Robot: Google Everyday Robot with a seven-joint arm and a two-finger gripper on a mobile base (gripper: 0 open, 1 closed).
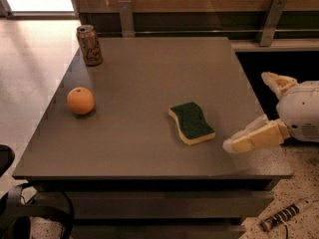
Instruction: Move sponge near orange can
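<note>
The sponge (191, 122), dark green on top with a pale yellow foam layer, lies flat on the grey table (149, 73), right of centre. The orange can (89, 45) stands upright at the table's far left corner. My gripper (245, 111) comes in from the right edge of the table, open and empty. Its lower finger (251, 139) points left over the table's front right part, a short way right of the sponge and not touching it. Its upper finger (275, 83) is off the table's right side.
A round orange fruit (80, 100) sits on the left side of the table, in front of the can. A rail with metal posts (271, 15) runs behind the table. A cable (30, 208) and a small tool (284, 215) lie on the floor in front.
</note>
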